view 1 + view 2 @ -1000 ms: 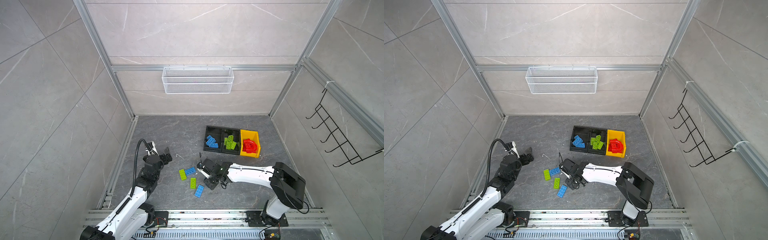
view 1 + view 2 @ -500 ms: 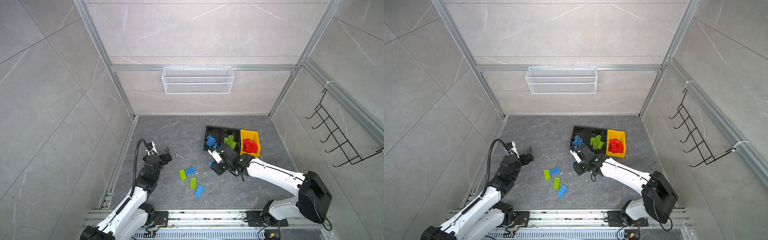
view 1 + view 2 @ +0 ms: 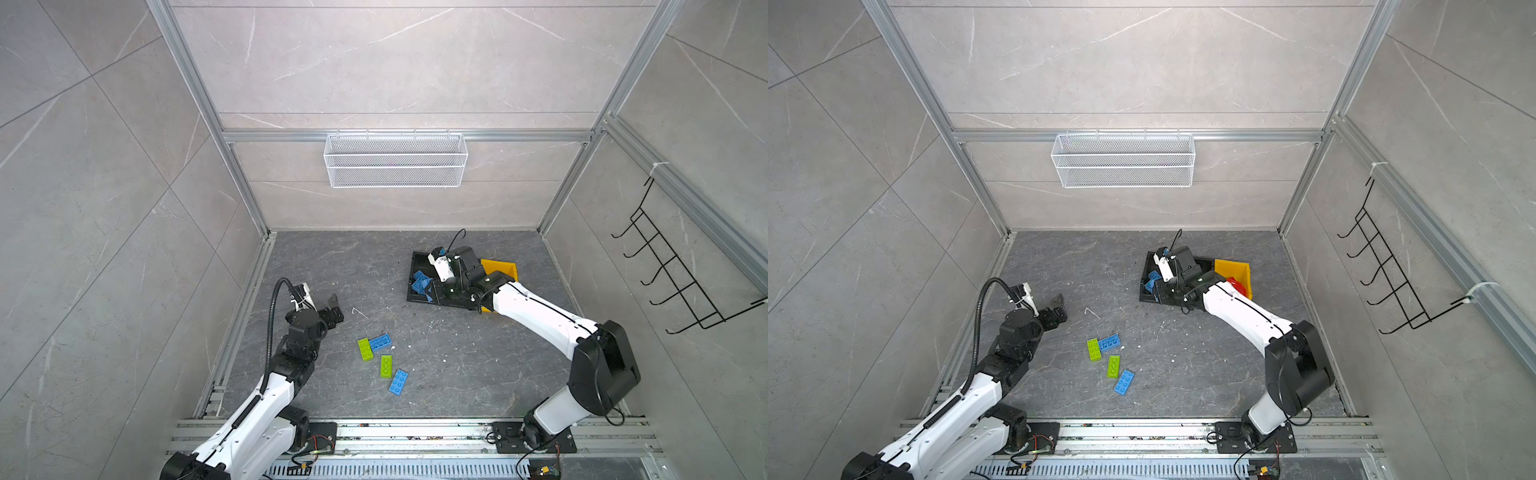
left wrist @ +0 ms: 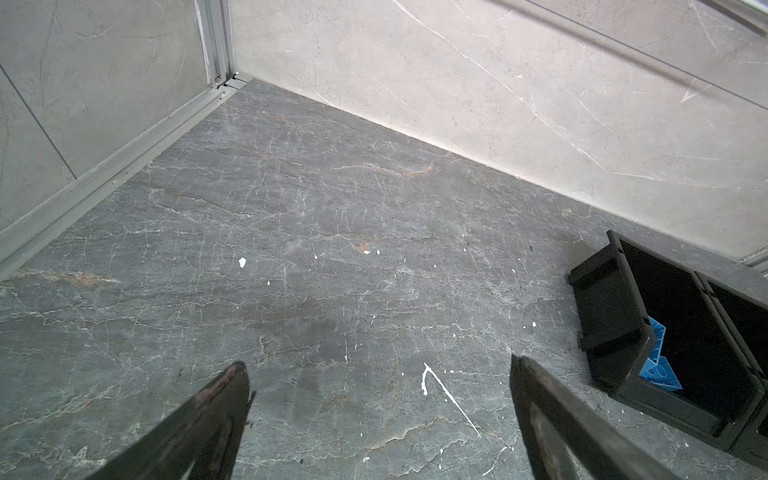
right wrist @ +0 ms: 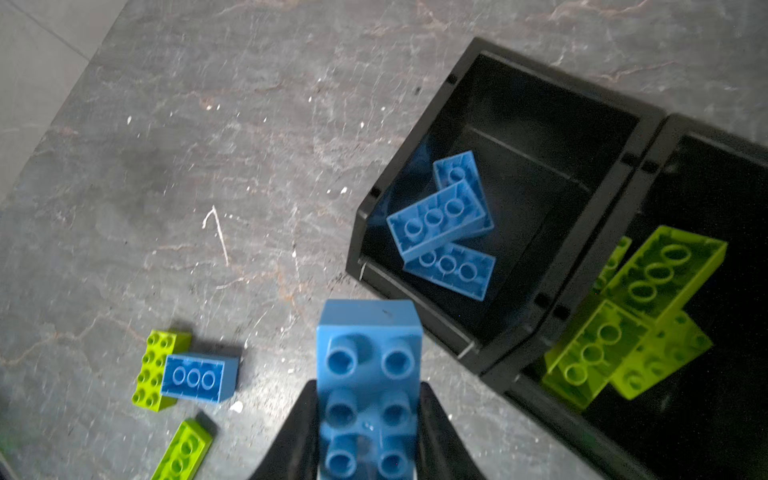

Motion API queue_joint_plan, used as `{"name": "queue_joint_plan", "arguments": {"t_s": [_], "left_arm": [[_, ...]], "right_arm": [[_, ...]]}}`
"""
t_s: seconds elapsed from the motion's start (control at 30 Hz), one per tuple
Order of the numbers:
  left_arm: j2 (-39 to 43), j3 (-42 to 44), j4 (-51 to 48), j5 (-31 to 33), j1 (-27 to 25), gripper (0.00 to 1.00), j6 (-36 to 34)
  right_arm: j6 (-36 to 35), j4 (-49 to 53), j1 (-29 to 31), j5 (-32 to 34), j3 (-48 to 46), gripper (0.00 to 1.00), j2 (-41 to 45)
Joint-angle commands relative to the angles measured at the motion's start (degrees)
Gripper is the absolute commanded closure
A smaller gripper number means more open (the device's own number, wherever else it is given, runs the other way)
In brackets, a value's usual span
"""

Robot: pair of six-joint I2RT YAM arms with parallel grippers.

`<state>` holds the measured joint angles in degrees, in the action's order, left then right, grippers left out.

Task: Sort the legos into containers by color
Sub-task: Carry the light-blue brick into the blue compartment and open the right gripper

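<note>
Above the table [image 3: 457,365], close to the front rim of the black bin [image 5: 356,245] containing three blue bricks [image 5: 440,218], a blue Lego brick [image 5: 368,374] is being pinched between the right fingers [image 5: 297,432]. The adjacent black bin [image 5: 715,415] is holding lime-green bricks [image 5: 660,274]. Loose green bricks [image 3: 386,366] and loose blue bricks [image 3: 398,382] are lying on the table. The left fingers [image 4: 208,419] are standing spread wide.
</note>
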<state>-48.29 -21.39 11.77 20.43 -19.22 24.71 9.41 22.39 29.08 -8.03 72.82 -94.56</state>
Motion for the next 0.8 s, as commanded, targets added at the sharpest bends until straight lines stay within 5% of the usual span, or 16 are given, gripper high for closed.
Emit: {"name": "queue_joint_plan", "arguments": {"t_s": [0.0,0.37,0.6,0.77], "left_arm": [[0.3,-0.1,1.2,-0.3,0.2,0.01,0.3],[0.4,0.0,1.1,-0.3,0.4,0.01,0.3],[0.0,-0.1,1.2,-0.5,0.5,0.01,0.4],[0.7,-0.1,0.9,-0.6,0.5,0.0,0.4]], "right_arm": [[1.0,-0.9,-2.3,-1.9,4.8,0.73,-4.0],[2.7,-1.3,-6.9,-3.7,13.0,0.69,-13.9],[2.5,-0.8,-7.0,-2.3,12.8,0.35,-13.1],[1.5,-0.1,-6.5,-3.0,9.8,0.3,-7.2]]}}
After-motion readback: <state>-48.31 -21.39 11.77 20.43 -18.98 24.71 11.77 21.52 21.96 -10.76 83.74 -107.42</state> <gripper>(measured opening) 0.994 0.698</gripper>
